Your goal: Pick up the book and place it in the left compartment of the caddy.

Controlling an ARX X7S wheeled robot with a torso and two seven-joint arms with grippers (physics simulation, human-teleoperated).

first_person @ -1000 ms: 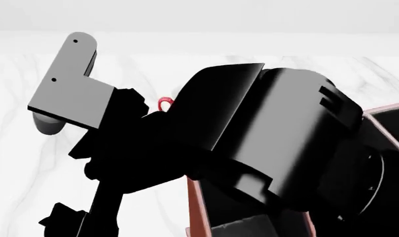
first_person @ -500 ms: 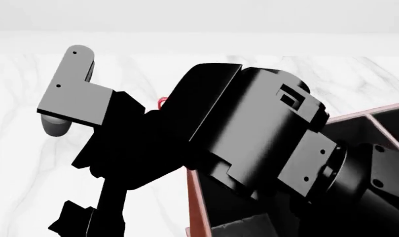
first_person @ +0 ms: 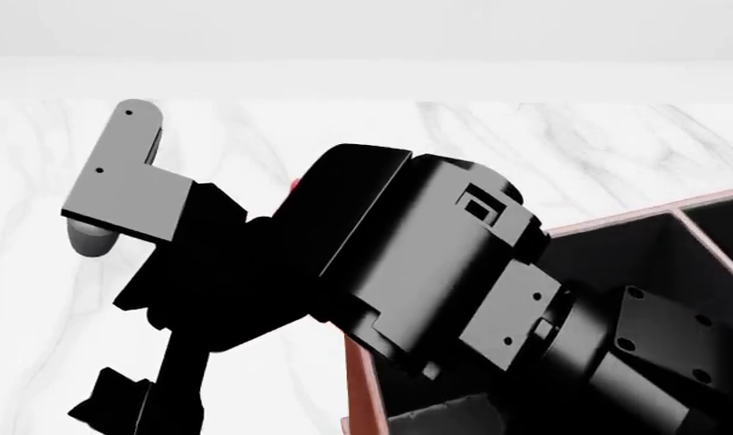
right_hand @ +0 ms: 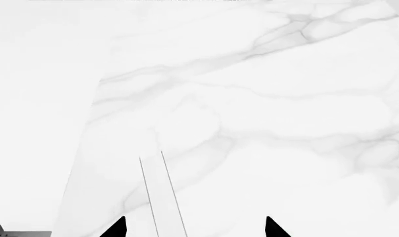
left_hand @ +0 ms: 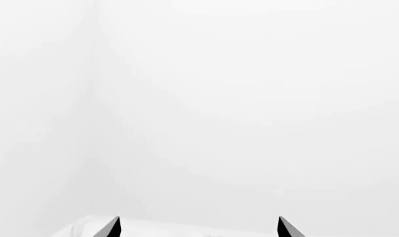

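Black blocky arm [first_person: 427,263] — grey L-shaped bracket [first_person: 124,190], screws

White marble tabletop [right_hand: 265,113] with grey veins fills the frame — two black fingertips [right_hand: 115,228] poke up at the bottom edge, set apart. Between them, a thin pale strip [right_hand: 161,197], possibly page edges.

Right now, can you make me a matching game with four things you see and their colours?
Things:
1. caddy wall
2. table
3. big arm across the middle
4. flat bracket

Colours:
A. grey
B. reddish-brown
C. black
D. white with grey veins

Pairs: 1-B, 2-D, 3-C, 4-A
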